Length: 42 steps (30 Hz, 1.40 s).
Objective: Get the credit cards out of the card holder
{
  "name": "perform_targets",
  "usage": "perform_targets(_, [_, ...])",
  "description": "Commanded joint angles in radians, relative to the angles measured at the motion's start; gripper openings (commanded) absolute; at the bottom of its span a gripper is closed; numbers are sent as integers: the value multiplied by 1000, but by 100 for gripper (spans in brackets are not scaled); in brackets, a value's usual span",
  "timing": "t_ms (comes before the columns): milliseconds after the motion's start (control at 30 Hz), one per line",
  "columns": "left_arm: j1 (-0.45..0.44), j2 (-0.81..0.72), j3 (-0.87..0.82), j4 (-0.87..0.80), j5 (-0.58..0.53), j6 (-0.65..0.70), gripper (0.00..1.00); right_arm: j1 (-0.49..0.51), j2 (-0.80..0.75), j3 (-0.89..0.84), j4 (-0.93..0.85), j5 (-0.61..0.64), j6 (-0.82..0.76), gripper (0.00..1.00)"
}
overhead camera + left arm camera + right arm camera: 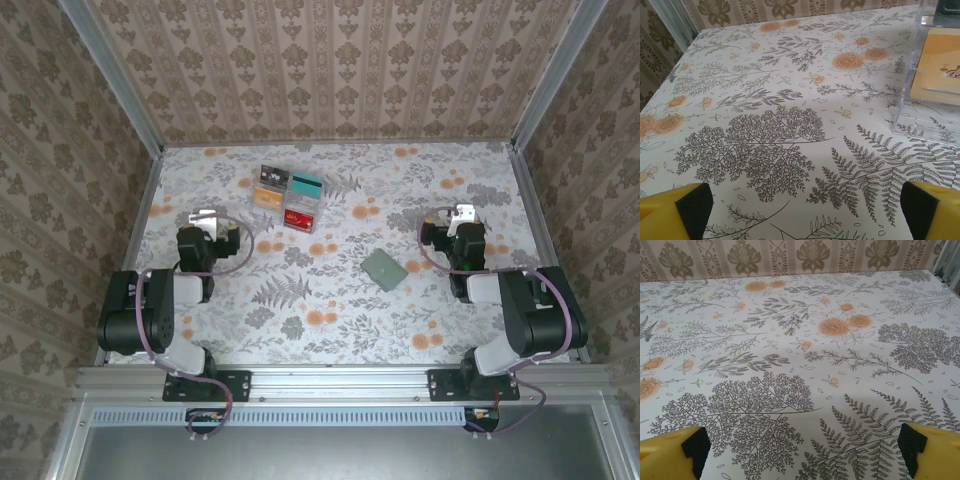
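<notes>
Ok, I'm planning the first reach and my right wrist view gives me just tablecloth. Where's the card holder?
Observer: The card holder lies flat on the cloth, apparently folded shut, left of the right gripper and nearer the bases.
Operator: Is the left gripper busy with anything?
Observer: No, the left gripper is open over bare cloth, with a clear tray of cards just to its right.
</notes>
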Motion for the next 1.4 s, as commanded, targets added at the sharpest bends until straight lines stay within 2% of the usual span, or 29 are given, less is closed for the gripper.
perform_targets(0, [9, -1, 22, -3, 19, -3, 100, -3, 8, 17, -6, -13, -6, 99])
perform_targets(700, [12, -1, 21, 0, 26, -5, 100, -4, 8, 17, -7, -14, -6, 100])
perform_targets(933, [12, -63, -23, 25, -71, -42, 100, -4, -30, 10, -14, 8, 0, 100])
perform_targets(1067, [12, -197, 12, -150, -87, -48, 100, -3, -177, 21, -149, 44, 10, 100])
perform_targets(1167, [10, -303, 52, -297, -87, -71, 100, 0, -305, 58, -319, 72, 36, 100])
perform_targets(1300, [1, -424, 147, -559, -70, -160, 100, 5, -433, 180, -648, 91, 162, 100])
perform_targets(1367, [-4, -463, 195, -679, -46, -236, 100, 5, -444, 265, -835, 95, 265, 100])
